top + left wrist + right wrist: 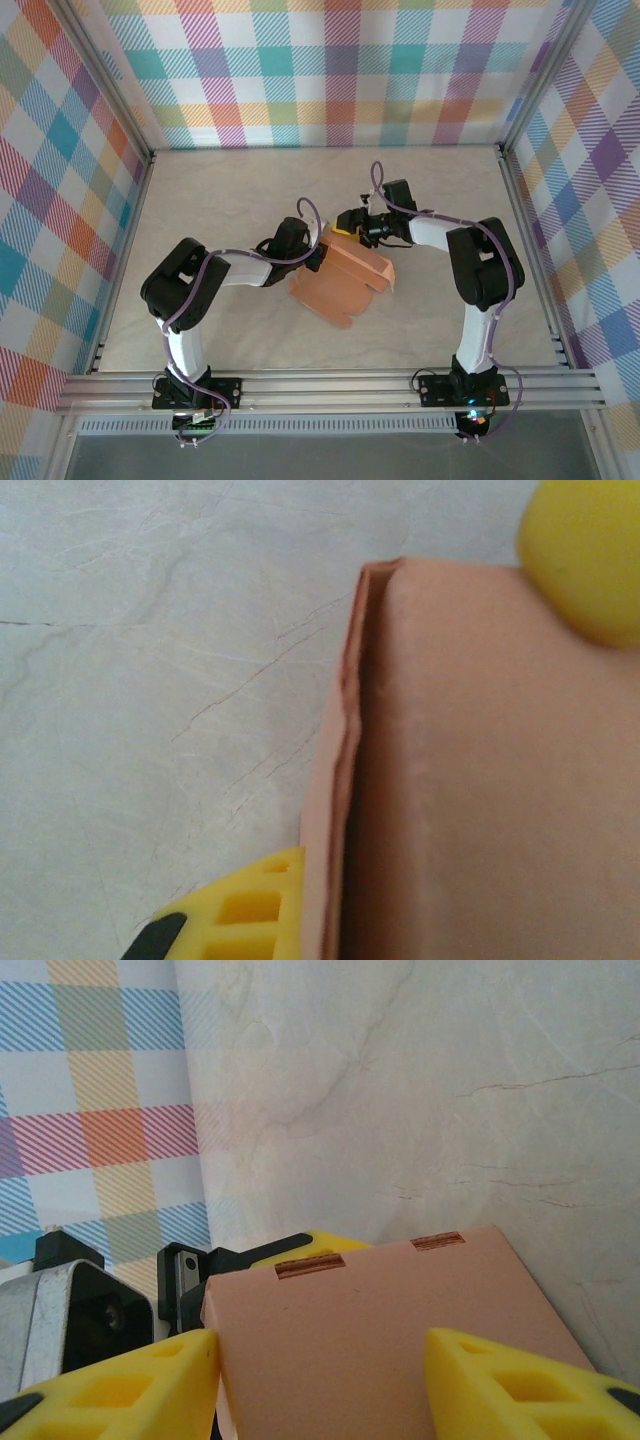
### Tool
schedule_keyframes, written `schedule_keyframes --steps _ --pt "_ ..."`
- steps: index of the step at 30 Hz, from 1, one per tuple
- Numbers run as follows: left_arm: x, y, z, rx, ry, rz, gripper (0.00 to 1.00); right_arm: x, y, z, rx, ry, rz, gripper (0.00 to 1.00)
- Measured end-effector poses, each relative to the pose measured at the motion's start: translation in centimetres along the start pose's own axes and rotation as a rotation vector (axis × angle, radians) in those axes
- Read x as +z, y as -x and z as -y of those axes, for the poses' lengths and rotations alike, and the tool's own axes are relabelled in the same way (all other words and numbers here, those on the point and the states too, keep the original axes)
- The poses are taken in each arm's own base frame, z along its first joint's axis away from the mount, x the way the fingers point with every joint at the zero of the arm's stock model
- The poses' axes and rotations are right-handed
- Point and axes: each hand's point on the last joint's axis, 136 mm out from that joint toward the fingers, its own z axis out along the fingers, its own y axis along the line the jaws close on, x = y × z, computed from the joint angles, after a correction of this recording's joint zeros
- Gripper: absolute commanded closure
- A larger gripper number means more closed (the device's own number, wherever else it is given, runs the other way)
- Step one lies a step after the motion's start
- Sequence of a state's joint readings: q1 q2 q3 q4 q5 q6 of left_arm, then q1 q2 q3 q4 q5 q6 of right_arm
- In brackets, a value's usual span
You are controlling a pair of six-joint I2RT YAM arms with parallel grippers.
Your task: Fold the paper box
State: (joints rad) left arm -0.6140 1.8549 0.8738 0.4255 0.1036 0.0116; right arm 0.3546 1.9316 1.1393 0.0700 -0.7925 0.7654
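The paper box (345,278) is salmon-orange card, partly folded, lying mid-table between the two arms. My left gripper (316,251) sits at its left edge, shut on a doubled side wall. In the left wrist view one yellow finger (245,910) presses against that folded wall (345,780), and the other finger is hidden behind the card. My right gripper (352,229) is at the box's far end. Its yellow fingers (130,1380) stand apart over a slotted panel (370,1340), open and not pinching it. A tip of the right gripper's finger (590,555) shows in the left wrist view.
The pale marble-look tabletop (230,190) is walled by plaid panels (330,70) at the back and both sides. Aluminium rails (330,385) run along the near edge by the arm bases. The left gripper's black housing (185,1270) lies just behind the box panel.
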Motion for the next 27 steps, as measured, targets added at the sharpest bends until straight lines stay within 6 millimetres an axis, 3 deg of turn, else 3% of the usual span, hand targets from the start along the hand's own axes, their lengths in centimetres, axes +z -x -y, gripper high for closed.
schedule_keyframes --steps 7,11,16,22,27 --pt "0.0 0.1 -0.2 -0.064 0.010 0.003 1.00 -2.4 0.8 -1.4 -0.059 -0.030 0.078 0.33" --pt "0.0 0.2 -0.3 -0.131 -0.003 0.006 1.00 -6.2 2.7 -3.6 -0.133 -0.057 0.208 0.28" --pt "-0.1 1.1 -0.8 -0.291 -0.028 0.027 1.00 -13.3 4.0 -4.8 -0.188 -0.114 0.439 0.26" --pt "-0.3 2.7 -1.3 -0.512 -0.076 0.063 1.00 -20.5 3.9 -3.5 -0.163 -0.151 0.623 0.26" --pt "-0.6 4.4 -0.7 -0.645 -0.160 0.100 1.00 -23.2 2.4 -1.5 -0.118 -0.166 0.692 0.26"
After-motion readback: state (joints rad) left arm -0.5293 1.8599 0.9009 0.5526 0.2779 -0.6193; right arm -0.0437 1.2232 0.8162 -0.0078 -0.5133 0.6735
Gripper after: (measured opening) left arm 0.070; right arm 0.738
